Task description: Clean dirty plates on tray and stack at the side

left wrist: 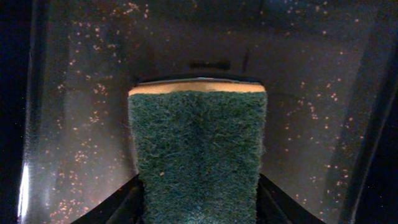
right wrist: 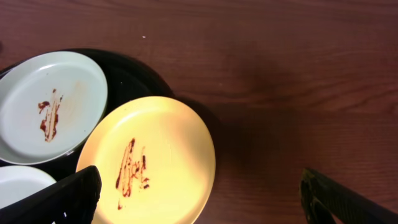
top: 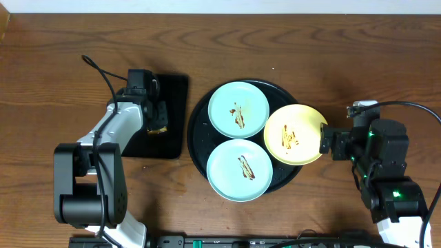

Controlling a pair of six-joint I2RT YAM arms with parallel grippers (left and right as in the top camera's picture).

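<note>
The round black tray (top: pixel 198 135) holds three plates, each with a brown sauce smear. A mint-blue plate (top: pixel 238 109) lies at the back and another mint-blue plate (top: pixel 240 169) at the front. The pale yellow plate (top: pixel 295 134) lies at the right and overhangs the rim. My right gripper (top: pixel 329 143) is open and empty, one finger over the yellow plate's right edge. In the right wrist view the open gripper (right wrist: pixel 208 205) straddles the yellow plate's (right wrist: pixel 155 155) edge, with a mint plate (right wrist: pixel 53 106) behind. My left gripper (top: pixel 157 118) is shut on a green scouring sponge (left wrist: pixel 199 143).
A smaller rectangular black tray (top: pixel 173 89) lies left of the round tray, under my left gripper; its speckled wet surface (left wrist: pixel 74 124) fills the left wrist view. Bare brown wooden table (top: pixel 324 55) surrounds both trays. A cable (top: pixel 103 72) loops at the left arm.
</note>
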